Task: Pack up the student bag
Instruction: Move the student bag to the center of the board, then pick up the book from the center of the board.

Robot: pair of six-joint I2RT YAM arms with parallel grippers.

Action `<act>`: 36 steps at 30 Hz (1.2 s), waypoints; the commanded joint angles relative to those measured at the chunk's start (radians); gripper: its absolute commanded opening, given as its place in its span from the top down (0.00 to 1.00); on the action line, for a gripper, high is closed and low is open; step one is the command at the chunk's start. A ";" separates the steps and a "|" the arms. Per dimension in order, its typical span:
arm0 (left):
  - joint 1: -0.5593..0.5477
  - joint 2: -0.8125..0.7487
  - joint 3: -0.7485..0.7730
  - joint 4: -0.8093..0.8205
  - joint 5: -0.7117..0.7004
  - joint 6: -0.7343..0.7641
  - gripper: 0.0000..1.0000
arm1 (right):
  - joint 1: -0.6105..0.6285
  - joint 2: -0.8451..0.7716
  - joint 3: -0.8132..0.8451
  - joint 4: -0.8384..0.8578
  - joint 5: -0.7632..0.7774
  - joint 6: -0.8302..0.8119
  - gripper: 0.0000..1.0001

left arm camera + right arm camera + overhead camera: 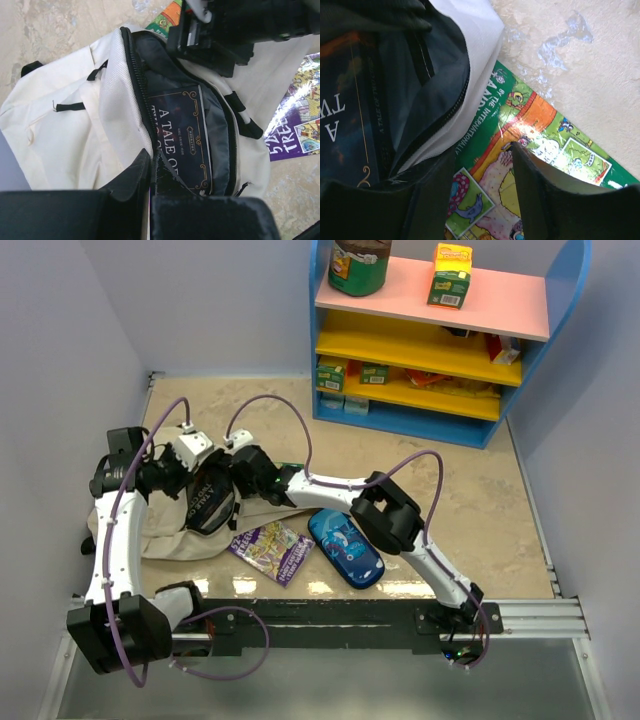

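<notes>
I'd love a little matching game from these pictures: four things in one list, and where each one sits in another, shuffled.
Things:
1. dark book
2. blue pencil case
3. green picture book
4. yellow carton

Places:
A. on the pink top shelf
B. inside the student bag
C. flat on the table, beside the bag's open rim
D. on the table, next to the purple book

Pairs: 1-B, 2-D, 3-C, 4-A
</notes>
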 commanded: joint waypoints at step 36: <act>0.007 0.019 0.034 -0.036 0.161 0.100 1.00 | 0.044 -0.193 -0.365 -0.092 0.198 0.018 0.40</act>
